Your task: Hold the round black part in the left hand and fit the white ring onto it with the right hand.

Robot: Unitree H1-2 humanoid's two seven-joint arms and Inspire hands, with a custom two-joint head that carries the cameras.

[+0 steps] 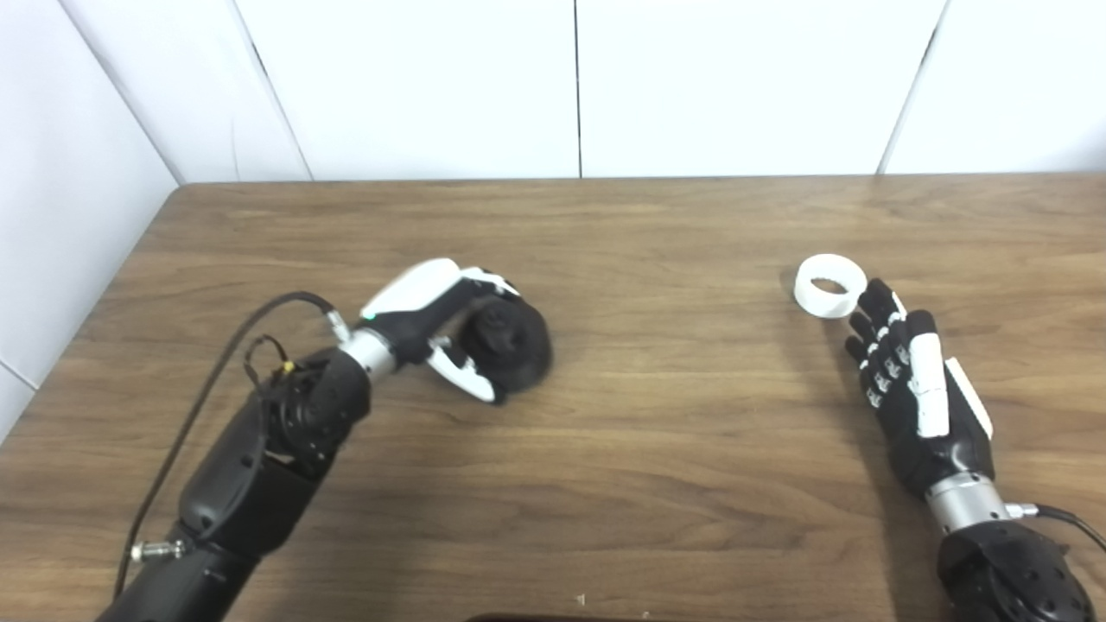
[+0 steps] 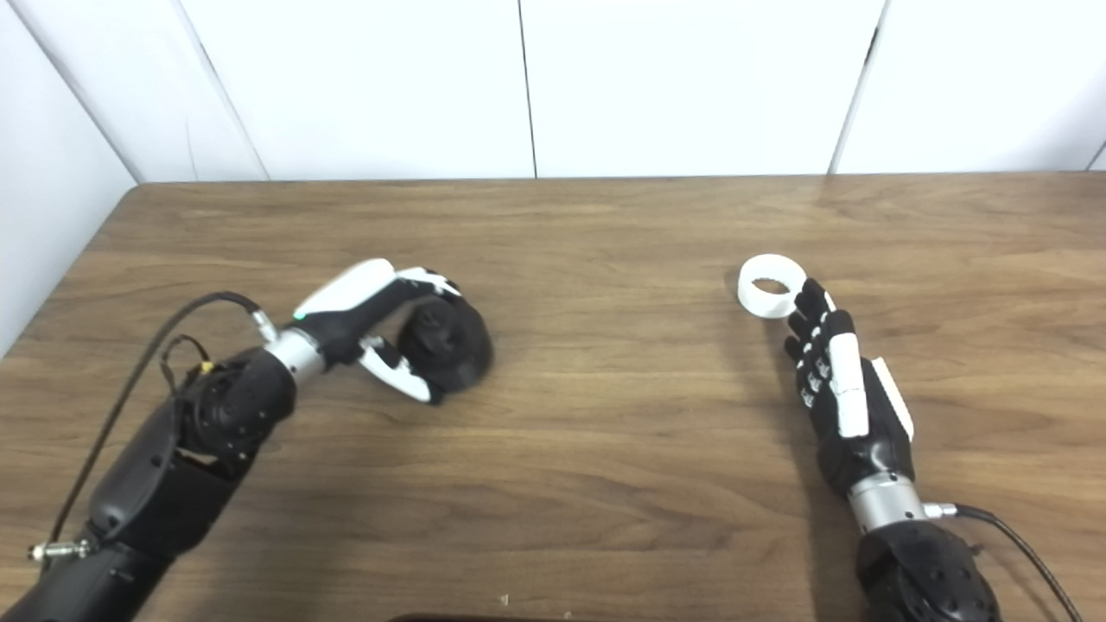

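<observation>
The round black part (image 1: 511, 344) sits on the wooden table (image 1: 674, 484) left of centre. My left hand (image 1: 436, 324) wraps it, fingers curled over its top and thumb under its near side, so it is shut on the part. The white ring (image 1: 829, 285) lies flat on the table at the right. My right hand (image 1: 907, 380) hovers over the table just below and right of it, fingers stretched out and apart, their tips close to the ring's near edge. It holds nothing.
White wall panels (image 1: 570, 86) rise behind the table's far edge and along its left side. A black cable (image 1: 233, 345) loops off the left wrist. A dark object (image 1: 553, 617) peeks in at the bottom edge.
</observation>
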